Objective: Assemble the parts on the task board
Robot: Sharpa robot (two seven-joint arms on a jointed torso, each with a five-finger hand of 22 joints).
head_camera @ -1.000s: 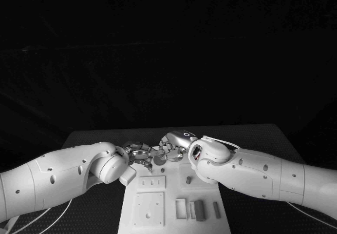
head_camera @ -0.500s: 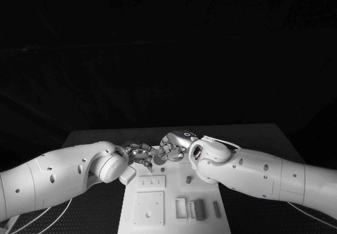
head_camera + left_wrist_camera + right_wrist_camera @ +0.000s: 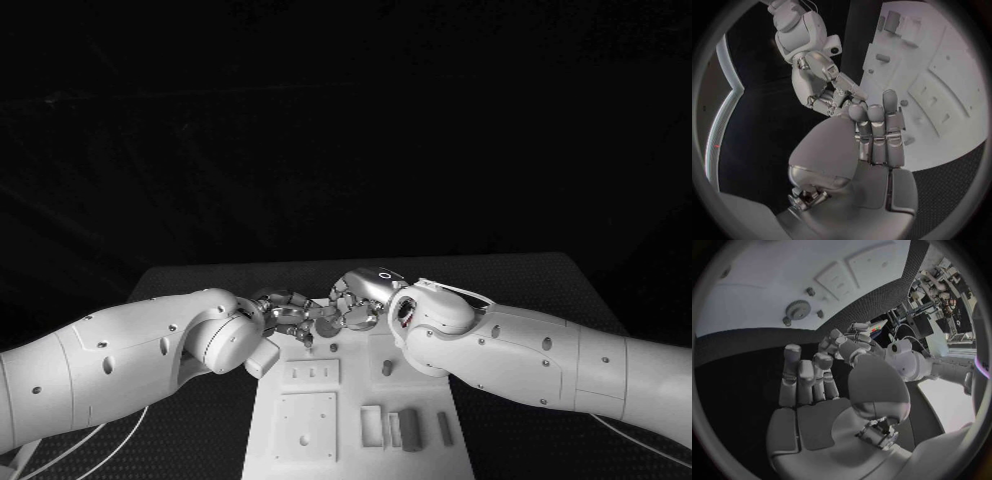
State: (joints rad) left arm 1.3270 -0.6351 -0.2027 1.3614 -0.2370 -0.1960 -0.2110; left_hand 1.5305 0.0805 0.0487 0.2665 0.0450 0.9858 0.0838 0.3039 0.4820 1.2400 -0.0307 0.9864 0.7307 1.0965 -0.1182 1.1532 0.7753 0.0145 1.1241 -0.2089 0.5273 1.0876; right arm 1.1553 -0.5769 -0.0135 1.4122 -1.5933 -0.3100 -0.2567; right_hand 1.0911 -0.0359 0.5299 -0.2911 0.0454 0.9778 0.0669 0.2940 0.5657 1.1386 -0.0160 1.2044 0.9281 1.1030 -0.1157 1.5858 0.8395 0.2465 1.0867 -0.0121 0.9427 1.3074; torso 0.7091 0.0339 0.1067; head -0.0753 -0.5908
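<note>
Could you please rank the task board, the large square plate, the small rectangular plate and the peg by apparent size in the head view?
Largest to smallest:
1. task board
2. large square plate
3. small rectangular plate
4. peg
None look alike.

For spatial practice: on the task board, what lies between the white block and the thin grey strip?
A darker grey bar, parallel to both, seen in the head view.

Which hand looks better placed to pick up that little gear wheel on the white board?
Probably the right: in its wrist view the small grey toothed gear lies on the white task board, straight ahead of the raised fingers of the right robot hand.
</note>
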